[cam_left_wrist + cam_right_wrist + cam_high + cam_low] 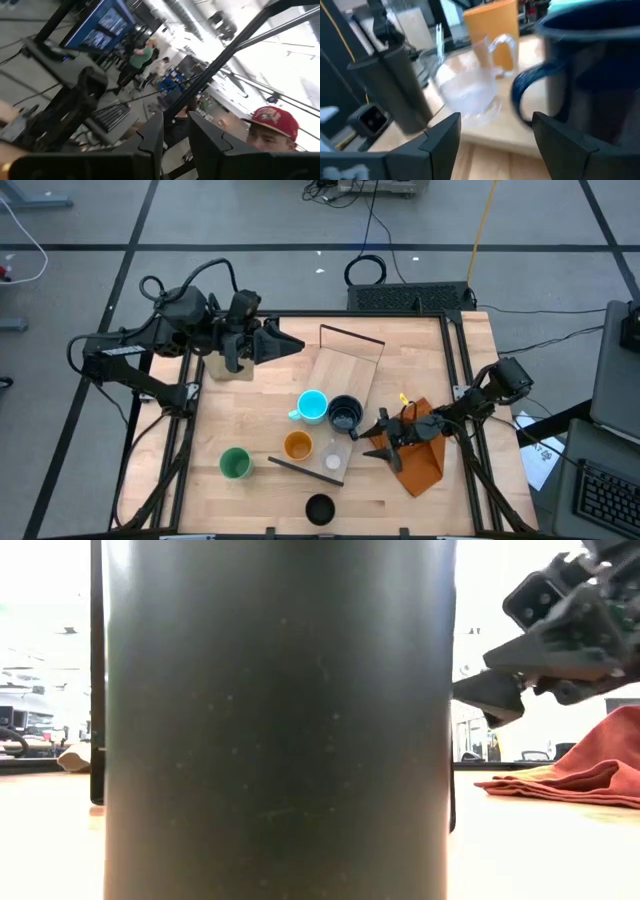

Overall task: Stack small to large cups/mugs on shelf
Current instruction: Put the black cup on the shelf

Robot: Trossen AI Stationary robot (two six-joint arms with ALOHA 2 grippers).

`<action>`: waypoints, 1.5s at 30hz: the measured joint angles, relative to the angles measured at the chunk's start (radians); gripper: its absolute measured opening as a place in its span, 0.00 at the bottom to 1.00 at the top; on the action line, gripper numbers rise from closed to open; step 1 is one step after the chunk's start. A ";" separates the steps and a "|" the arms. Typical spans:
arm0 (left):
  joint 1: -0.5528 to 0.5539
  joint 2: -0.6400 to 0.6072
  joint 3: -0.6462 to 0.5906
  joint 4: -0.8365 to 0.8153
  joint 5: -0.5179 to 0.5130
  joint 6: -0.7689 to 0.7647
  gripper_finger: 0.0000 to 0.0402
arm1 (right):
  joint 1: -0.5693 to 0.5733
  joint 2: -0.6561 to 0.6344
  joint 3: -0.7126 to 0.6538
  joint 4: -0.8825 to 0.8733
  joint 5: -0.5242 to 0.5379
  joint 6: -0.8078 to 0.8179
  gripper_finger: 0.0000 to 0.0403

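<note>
The long light-wood shelf board (340, 395) lies flat on the pale wooden table (250, 500); the dark navy mug (345, 414), light-blue handled mug (312, 407), orange cup (298, 445) and clear plastic cup (332, 462) stand on it, while the green cup (235, 464) and black cup (319, 509) stand off the board on the table. Around the table lie grey floor and cables, and people show in the left wrist view. The right gripper (378, 432), beside the navy mug over an orange cloth (420, 460), is spread and empty; the left gripper (290, 346), above the table near the board's far end, has fingers nearly together, holding nothing.
</note>
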 joint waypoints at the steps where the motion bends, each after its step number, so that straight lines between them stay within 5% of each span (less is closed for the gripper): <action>1: 0.000 0.000 0.000 -0.014 0.000 -0.006 0.22 | 0.011 0.000 0.000 -0.013 0.014 0.000 0.59; 9: 0.005 0.000 0.000 -0.164 -0.017 0.003 0.22 | 0.056 -0.043 -0.046 0.074 0.101 0.036 0.59; 16: 0.040 0.000 0.000 -0.256 -0.121 0.041 0.22 | 0.075 -0.237 -0.090 0.189 0.102 0.089 0.59; 22: 0.064 0.001 0.000 -0.423 -0.128 0.077 0.22 | 0.075 -0.419 -0.111 0.185 0.093 0.341 0.59; 28: 0.050 0.003 0.000 -0.560 -0.095 0.046 0.22 | 0.109 -0.550 -0.111 0.188 0.039 0.383 0.59; 36: -0.145 0.017 0.000 -0.711 -0.126 -0.026 0.22 | 0.134 -0.697 -0.111 0.160 0.001 0.440 0.59; 45: -0.437 0.049 -0.002 -0.653 -0.430 -0.228 0.22 | 0.134 -0.781 -0.111 0.146 -0.060 0.478 0.59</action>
